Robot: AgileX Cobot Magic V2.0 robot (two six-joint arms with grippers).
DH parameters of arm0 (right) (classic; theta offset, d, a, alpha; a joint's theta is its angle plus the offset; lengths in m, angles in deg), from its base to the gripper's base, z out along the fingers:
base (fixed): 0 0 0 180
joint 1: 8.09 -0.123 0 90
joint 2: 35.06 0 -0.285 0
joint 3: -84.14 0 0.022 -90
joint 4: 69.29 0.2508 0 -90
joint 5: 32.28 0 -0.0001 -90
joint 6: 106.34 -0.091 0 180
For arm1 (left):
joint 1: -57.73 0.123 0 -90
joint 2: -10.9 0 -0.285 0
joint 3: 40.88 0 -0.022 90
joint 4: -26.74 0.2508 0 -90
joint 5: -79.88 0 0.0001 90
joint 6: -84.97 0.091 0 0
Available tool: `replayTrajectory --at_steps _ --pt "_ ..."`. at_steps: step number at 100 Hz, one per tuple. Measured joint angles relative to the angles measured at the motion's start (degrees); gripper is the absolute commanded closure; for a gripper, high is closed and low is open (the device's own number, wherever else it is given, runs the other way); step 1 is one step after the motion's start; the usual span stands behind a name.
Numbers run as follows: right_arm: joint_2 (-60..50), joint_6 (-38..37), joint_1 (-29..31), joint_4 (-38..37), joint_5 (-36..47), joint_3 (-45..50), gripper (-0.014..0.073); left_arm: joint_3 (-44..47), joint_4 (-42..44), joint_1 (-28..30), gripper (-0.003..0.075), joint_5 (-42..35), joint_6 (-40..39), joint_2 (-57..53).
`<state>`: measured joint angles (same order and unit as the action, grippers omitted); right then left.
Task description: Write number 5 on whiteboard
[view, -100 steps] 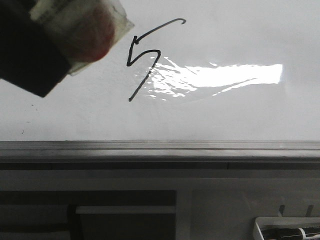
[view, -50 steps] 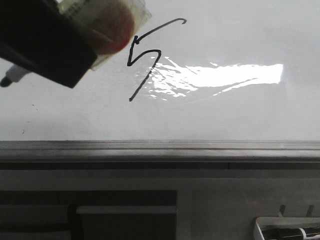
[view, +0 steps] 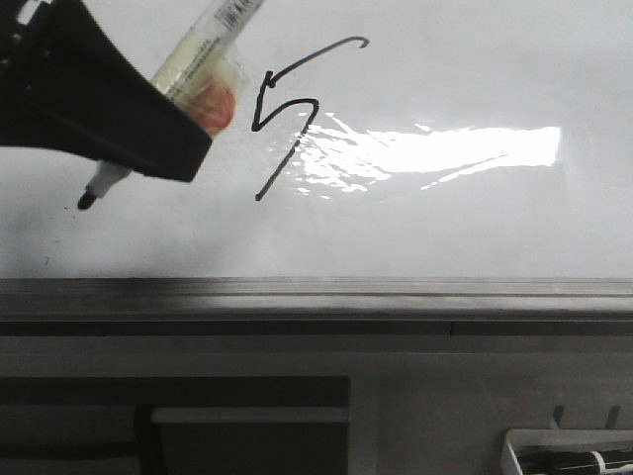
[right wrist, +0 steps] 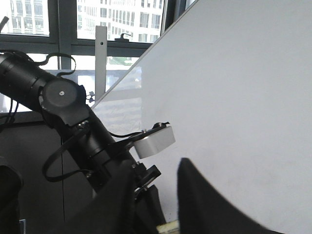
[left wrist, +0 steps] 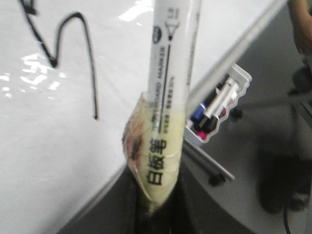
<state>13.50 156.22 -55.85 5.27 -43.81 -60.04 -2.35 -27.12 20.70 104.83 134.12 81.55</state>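
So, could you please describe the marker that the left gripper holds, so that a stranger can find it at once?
Start from the whiteboard with its bright glare patch; left of the glare stands the number 5. Further left, the left gripper clamps the marker, a white barrel tilted with its black tip low. Unlike the markers in the tray below the board, it is held up in front of the board.

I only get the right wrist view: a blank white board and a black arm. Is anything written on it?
Observer: Yes. The front view shows a black 5 on the whiteboard, beside a glare patch.
Visitor: What drew it?
Observer: Probably the marker clamped in the left end effector; its black tip sits left of the 5 and lower.
Visitor: Any spare pens?
Observer: A small tray past the board's edge holds a few pens.
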Motion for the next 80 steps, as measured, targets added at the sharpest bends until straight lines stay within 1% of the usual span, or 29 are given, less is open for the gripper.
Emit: replayTrajectory --at_steps 8,15,24,32,45,52,67,80 --pt "-0.37 -0.25 0.00 0.31 0.51 0.78 0.0655 0.00 -0.34 0.00 0.0741 -4.63 -3.16 0.00" --pt "-0.60 -0.73 0.00 0.28 1.73 2.43 0.0655 0.00 -0.22 0.00 0.0741 -7.19 -5.89 0.00" --pt "-1.44 -2.76 0.00 0.28 3.34 5.30 0.0655 0.00 1.55 0.00 0.0741 -8.62 -10.02 0.00" --pt "-2.42 -3.58 0.00 0.36 3.06 7.41 0.0655 0.00 4.69 0.00 0.0741 -9.35 -13.49 -0.12" --pt "-4.46 -4.18 0.00 0.36 1.88 8.79 0.0655 0.20 9.30 0.00 0.0741 -10.64 -18.29 -1.20" --pt "-5.30 -4.27 -0.10 0.36 1.88 8.84 0.0655 0.24 10.22 0.00 0.0741 -13.13 -20.41 -1.48" --pt "-5.41 -4.40 -0.10 0.36 2.20 8.94 0.0655 0.33 9.18 0.00 0.0741 -20.10 -22.64 -0.43" --pt "-5.41 -4.62 -0.10 0.36 2.20 8.98 0.0655 0.33 8.33 0.00 0.0741 -21.90 -22.91 1.78"
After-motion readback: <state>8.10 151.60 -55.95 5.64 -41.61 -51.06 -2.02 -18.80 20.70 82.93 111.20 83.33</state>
